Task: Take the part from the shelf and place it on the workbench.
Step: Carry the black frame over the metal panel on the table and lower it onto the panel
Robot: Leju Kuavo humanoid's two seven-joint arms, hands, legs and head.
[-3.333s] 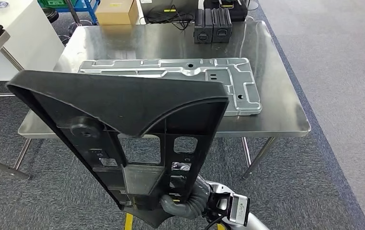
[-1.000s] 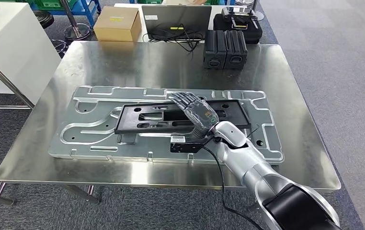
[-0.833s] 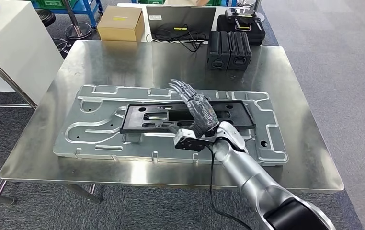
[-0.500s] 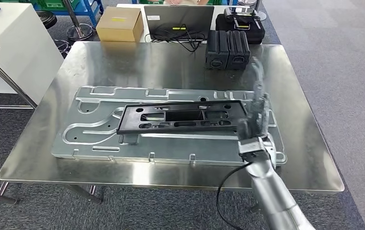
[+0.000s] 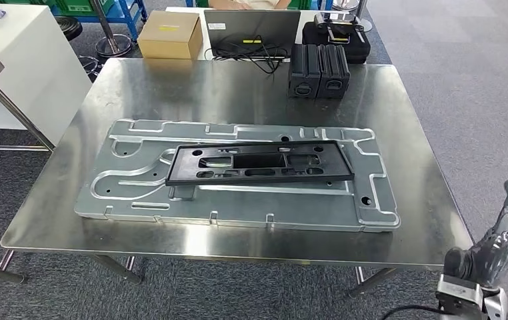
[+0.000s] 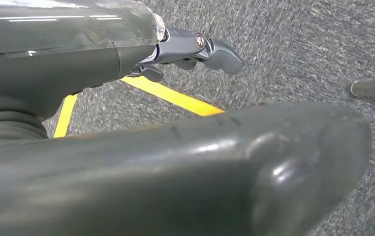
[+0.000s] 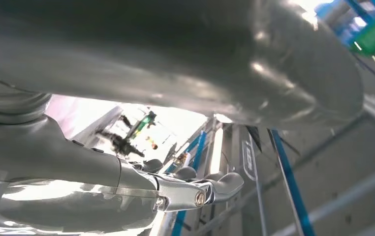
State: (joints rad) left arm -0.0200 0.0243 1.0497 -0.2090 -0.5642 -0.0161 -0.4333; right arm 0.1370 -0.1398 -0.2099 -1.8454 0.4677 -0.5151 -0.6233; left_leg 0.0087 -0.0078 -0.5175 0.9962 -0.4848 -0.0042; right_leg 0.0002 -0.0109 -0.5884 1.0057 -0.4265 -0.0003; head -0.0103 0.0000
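Observation:
The black plastic part (image 5: 258,163) lies flat on a large silver metal plate (image 5: 138,193) in the middle of the steel workbench (image 5: 171,93). Nothing touches it. My right hand (image 5: 495,247) hangs off the bench's near right corner, well clear of the part, fingers stretched upward and holding nothing. In the right wrist view the right hand (image 7: 102,167) has its fingers (image 7: 210,189) extended with nothing between them and the thumb. My left hand (image 6: 151,167) hangs over grey carpet crossed by a yellow line (image 6: 175,98), fingers (image 6: 210,49) out straight, empty.
Two black boxes (image 5: 319,70) stand at the bench's far edge. Behind it are a laptop (image 5: 251,27), a cardboard box (image 5: 170,35) and a black case (image 5: 335,30). A white cabinet (image 5: 25,60) stands at the left. Grey carpet lies to the right.
My right hand carried the part, laid it on the plate, let go, then swung right and down off the bench's near right corner. The part now lies still.

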